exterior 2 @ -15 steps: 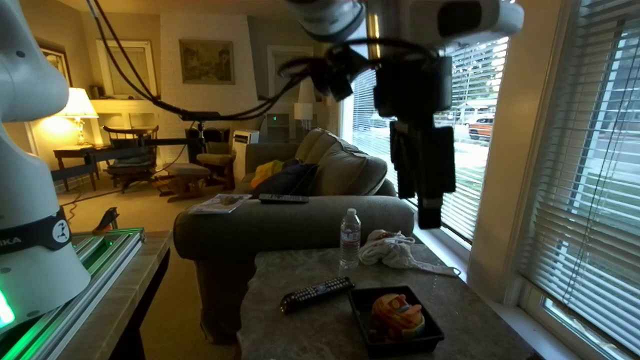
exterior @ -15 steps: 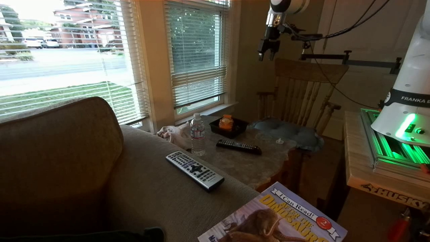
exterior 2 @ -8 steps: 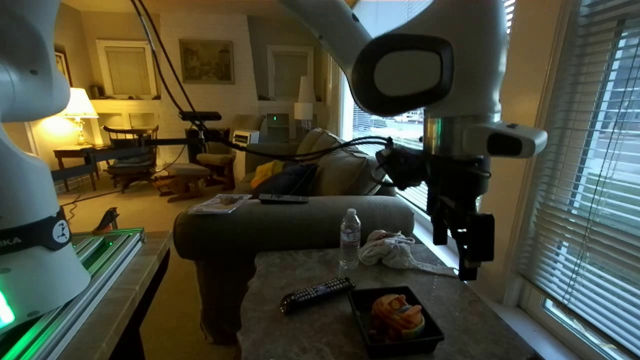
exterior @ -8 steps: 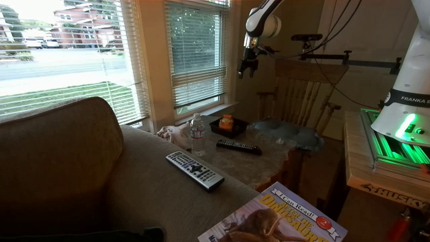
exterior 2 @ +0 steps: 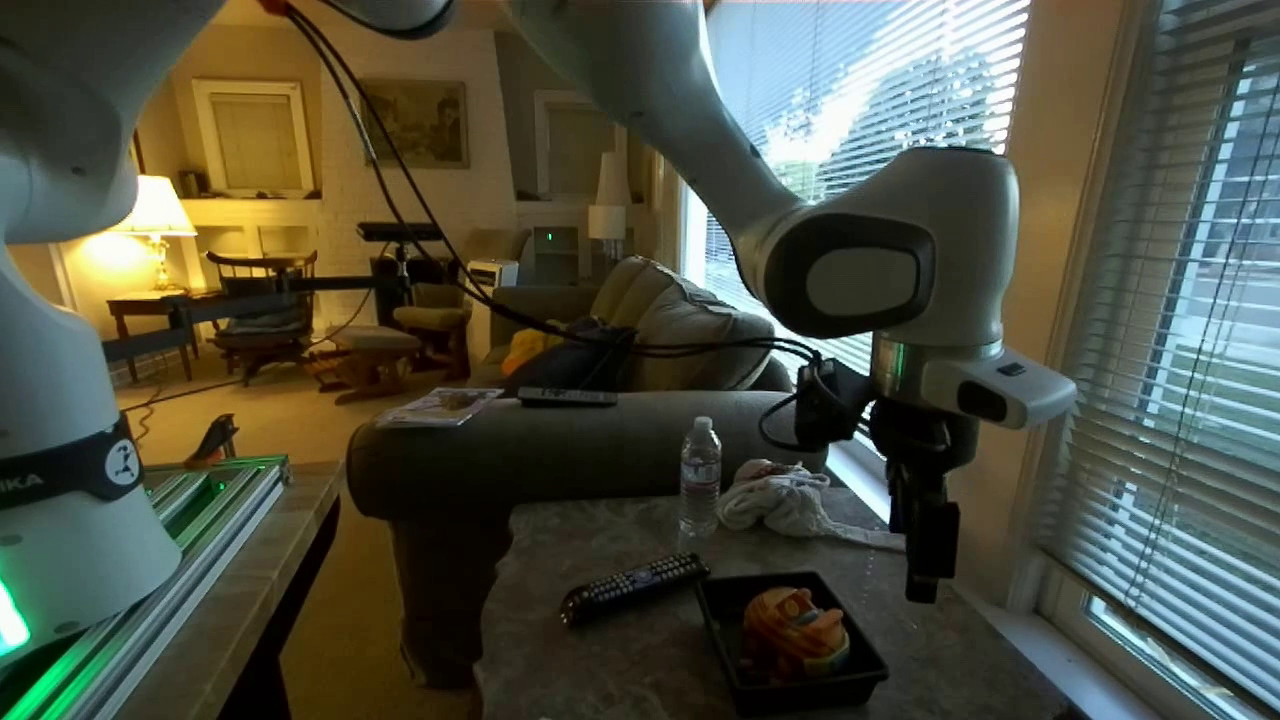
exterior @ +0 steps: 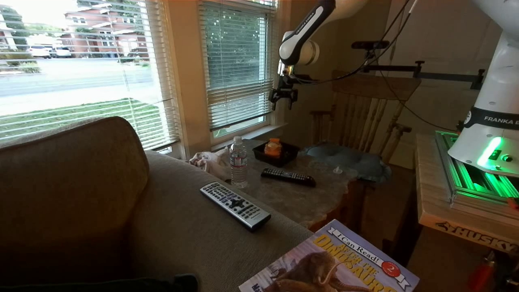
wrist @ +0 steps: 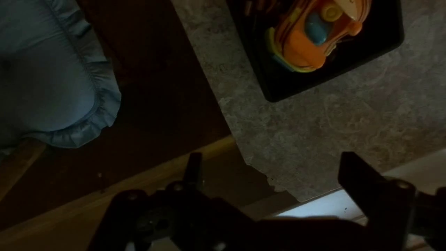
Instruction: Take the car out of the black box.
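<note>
- Over the last second we saw the end effector [exterior: 282,107] come lower in both exterior views and reach farther from the robot's base [exterior 2: 80,520]; it hung above the level of the black box [wrist: 348,59], and we judged it off to that box's side nearer the window blinds [exterior 2: 1180,330];
- its fingers [wrist: 359,174] stood wide apart in the wrist view, with nothing held between them; across that gap we saw a corner of the table [wrist: 299,139], not the box;
- the orange car [exterior 2: 795,635] had not stirred; it sat inside the black box, apart from the end effector, so the lift had not begun;
- the box had stayed put as well, as had the dark remote control [exterior 2: 635,588] just beside it and the water bottle [exterior 2: 700,480] farther off;
- for the task, we read this as the approach; the next move seemed to call for a shift back over the box, then a descent with the fingers astride the car;
- we thought the box's walls left little room; a finger could have caught the rim, and the rounded car could have slipped from a loose pinch.
</note>
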Motion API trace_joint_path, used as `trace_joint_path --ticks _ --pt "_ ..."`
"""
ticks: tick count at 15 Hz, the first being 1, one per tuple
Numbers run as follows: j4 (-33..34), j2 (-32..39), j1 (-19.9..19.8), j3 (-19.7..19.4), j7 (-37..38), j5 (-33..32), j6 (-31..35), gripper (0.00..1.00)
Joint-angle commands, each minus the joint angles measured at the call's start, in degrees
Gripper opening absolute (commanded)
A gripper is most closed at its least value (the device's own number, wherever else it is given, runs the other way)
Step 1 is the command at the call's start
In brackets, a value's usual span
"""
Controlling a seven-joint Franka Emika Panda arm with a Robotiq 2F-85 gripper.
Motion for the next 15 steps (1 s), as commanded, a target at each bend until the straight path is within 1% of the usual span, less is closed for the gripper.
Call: trace_joint_path --ticks 1,2,4,8,9,10,11,15 --pt "6.31 4.4 0.34 1.6 1.34 2.02 -6.21 1.0" --pt "2.28 2.38 1.03 -0.05 1.32 0.51 -1.99 1.0" --pt "3.98 3.55 1.1 0.7 1.27 0.65 -4.13 1.0" --pt "4.89 3.73 0.9 0.73 1.27 0.67 -5.11 1.0" --pt "5.54 4.9 2.01 -0.9 4.51 0.2 -3.76 1.0" --pt "6.36 5.91 1.7 -0.67 5.52 1.29 -3.18 1.0" --pt "6.98 6.89 2.11 -1.24 6.96 1.22 -2.1 1.0" --pt "9.21 10.16 2.59 -1.39 10.56 1.55 -0.38 1.0"
